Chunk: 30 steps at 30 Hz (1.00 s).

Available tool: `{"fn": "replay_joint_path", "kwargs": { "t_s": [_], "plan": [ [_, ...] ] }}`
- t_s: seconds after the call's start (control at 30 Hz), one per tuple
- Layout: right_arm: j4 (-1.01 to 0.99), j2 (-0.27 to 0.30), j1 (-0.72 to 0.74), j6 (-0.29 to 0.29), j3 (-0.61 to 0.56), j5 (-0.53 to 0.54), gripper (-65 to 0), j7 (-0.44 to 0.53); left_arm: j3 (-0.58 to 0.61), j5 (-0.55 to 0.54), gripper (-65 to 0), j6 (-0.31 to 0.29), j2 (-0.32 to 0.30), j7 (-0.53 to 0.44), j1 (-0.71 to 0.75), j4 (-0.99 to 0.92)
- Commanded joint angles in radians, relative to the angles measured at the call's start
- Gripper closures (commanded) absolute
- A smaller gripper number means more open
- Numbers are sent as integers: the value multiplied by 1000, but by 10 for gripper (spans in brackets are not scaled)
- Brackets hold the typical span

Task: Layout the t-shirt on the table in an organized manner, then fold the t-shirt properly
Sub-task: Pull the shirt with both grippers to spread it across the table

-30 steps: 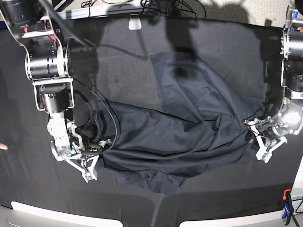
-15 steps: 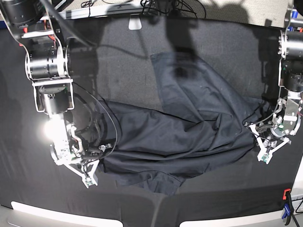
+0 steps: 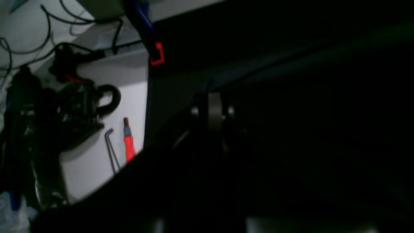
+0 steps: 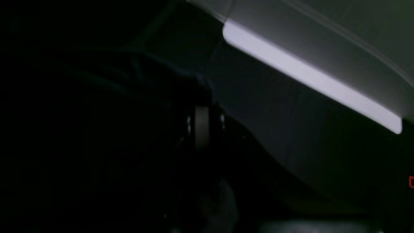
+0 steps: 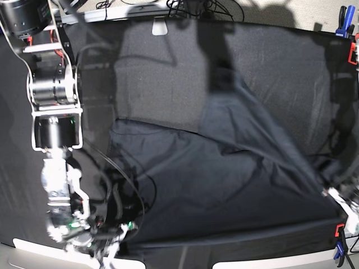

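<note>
While both arms are raised toward the near edge of the table, the t-shirt lies stretched between them, pulled across the black cloth. The right gripper sits at the shirt's near corner with its jaws closed on the fabric; the cloth bunches directly against its fingertips. The left gripper is at the opposite corner, jaws pressed together on the t-shirt's edge, which fans away from it toward the far side. Just beside that gripper, a red and blue clamp grips the table's pale rim. Both wrist views are nearly black, with dark cloth at the fingertips.
</note>
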Motion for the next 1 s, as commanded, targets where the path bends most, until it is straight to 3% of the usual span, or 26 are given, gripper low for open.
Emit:
{"fn": "replay_joint_path", "kwargs": {
  "t_s": [0.0,0.1,0.4,0.57,0.77,0.97],
  "plan": [
    [60,13,33,3,5,19,0,-7,-23,-24,0,8,-31,-2,-30,43],
    [176,27,10,112,5,48,0,-85,-55,-61,0,6,-41,92,-27,113],
    [410,128,-180,109,44,55,0,-121,-197,-105,0,3,-39,124,128,329],
    [531,142,-345,114,196,131,0,-126,-294,-105,0,3,-37,122,314,482],
    [694,143,-582,187,409,266,0,-190,-393,-109,0,3,-18,124,552,635],
    [810,143,-806,226,645,323,0,-193,-478,-109,0,0,30,122,776,750]
  ]
}}
